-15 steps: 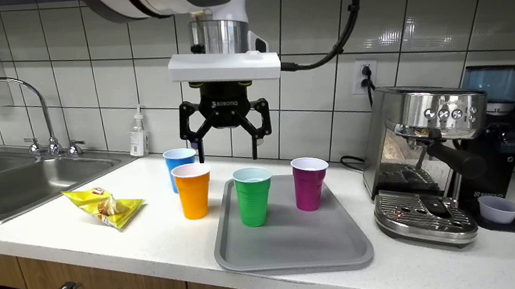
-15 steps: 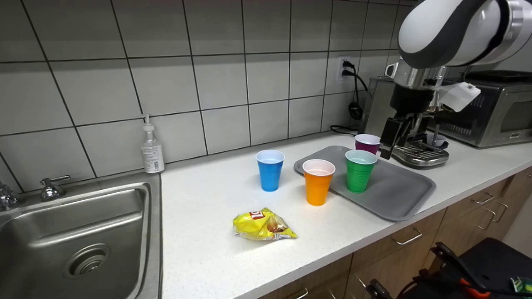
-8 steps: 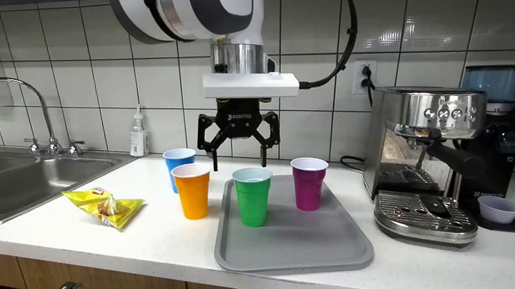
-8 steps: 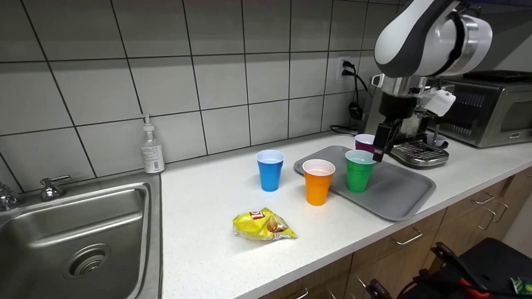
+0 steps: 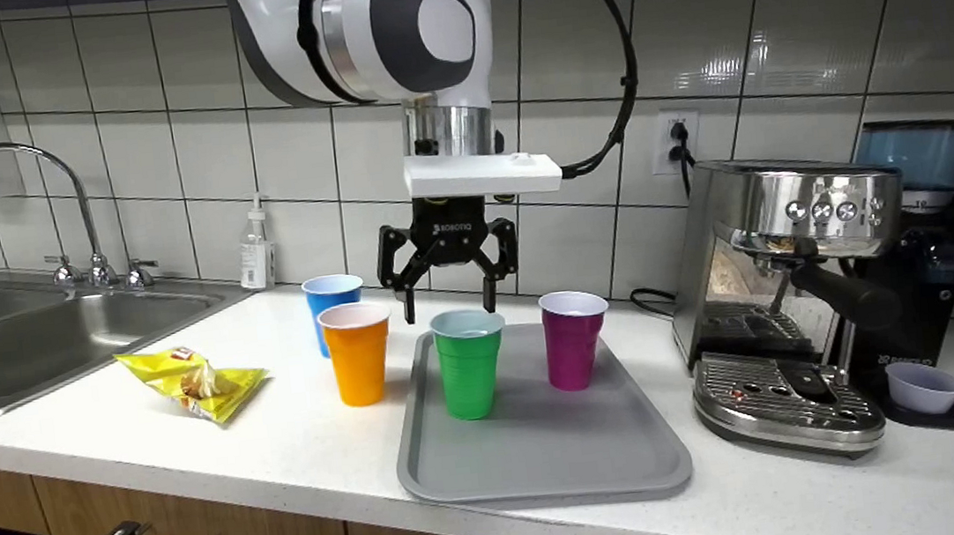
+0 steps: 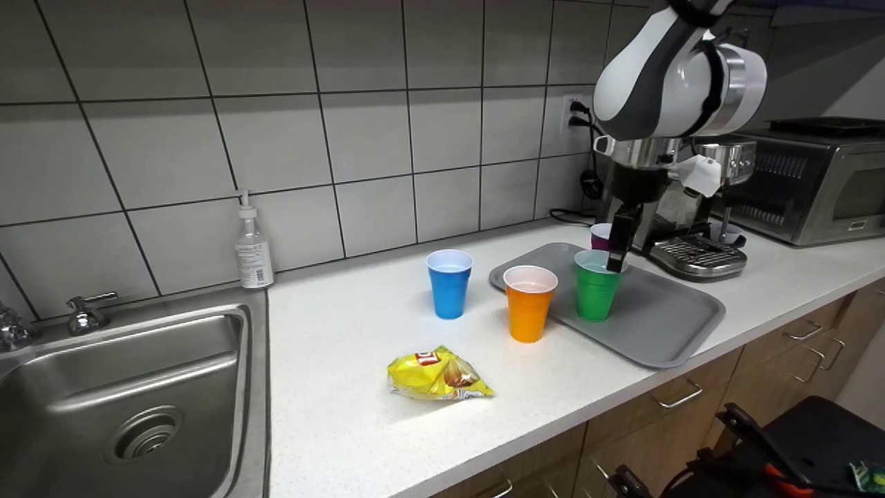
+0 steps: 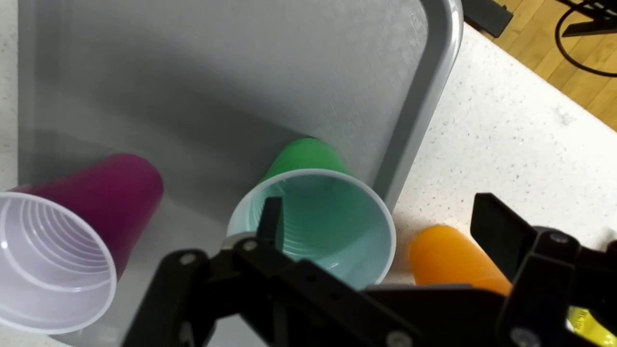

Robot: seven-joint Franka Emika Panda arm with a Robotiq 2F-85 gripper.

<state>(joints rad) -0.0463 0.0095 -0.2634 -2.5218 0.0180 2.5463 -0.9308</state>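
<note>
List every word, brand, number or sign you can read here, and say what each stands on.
"ROBOTIQ": on the black two-fingered claw.
Red logo on the crumpled yellow bag: too unclear to read.
White label on the clear pump bottle: too small to read.
Lettering on the black coffee grinder: blurred, not surely readable.
Badge on the boxy steel oven: too small.
Other small marks: unreadable.

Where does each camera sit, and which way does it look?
An exterior view: in front of the counter, facing the tiled wall; arm and gripper show.
An exterior view: near the sink, looking along the counter; arm and gripper at right.
Wrist view: on the arm, looking down at the green cup; fingers show.
Both exterior views share the blue cup.
</note>
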